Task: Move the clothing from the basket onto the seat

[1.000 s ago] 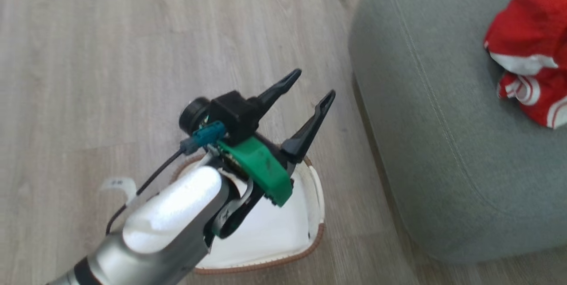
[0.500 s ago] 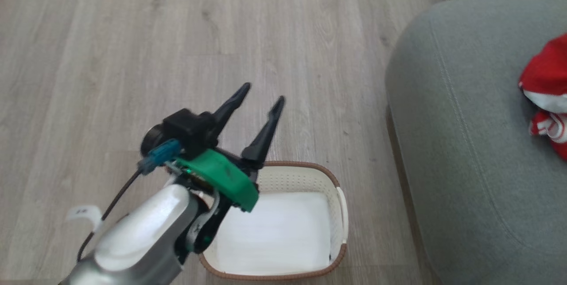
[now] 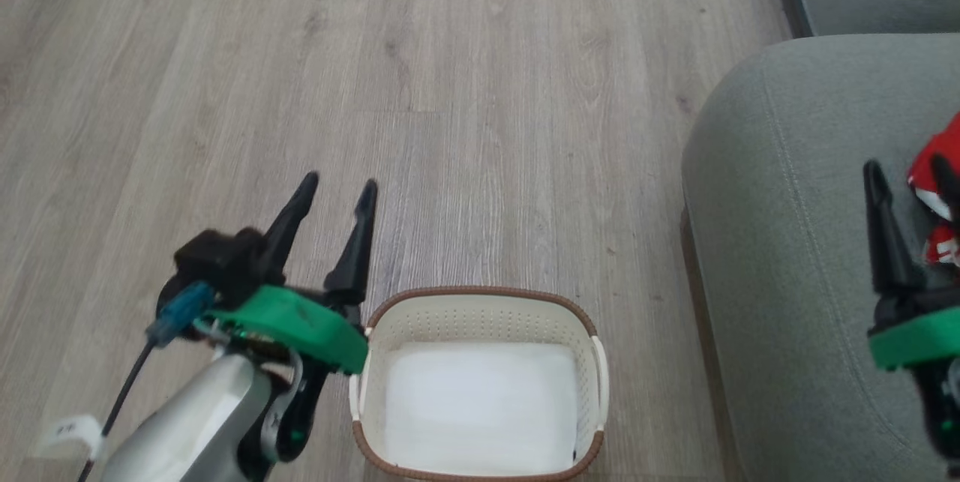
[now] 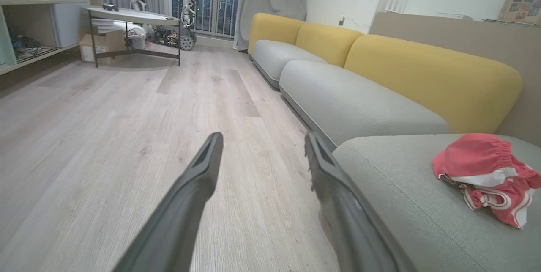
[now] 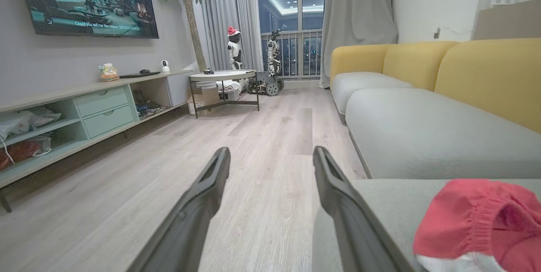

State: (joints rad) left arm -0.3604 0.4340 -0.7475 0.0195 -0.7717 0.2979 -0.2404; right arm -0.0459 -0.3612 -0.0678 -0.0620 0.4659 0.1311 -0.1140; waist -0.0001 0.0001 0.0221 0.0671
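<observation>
Lying crumpled on seat (image 4: pixel 401 204), red clothing (image 4: pixel 482 164) w/ white bands

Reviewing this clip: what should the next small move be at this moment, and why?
Probably just lower both arms to rest and stop. The basket shows just its white sheet, the red clothing lies on the seat, and the left gripper and right gripper are open and empty, so nothing seems left to carry.

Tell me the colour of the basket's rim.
The basket has a brown rim; clearest in the head view.
</observation>
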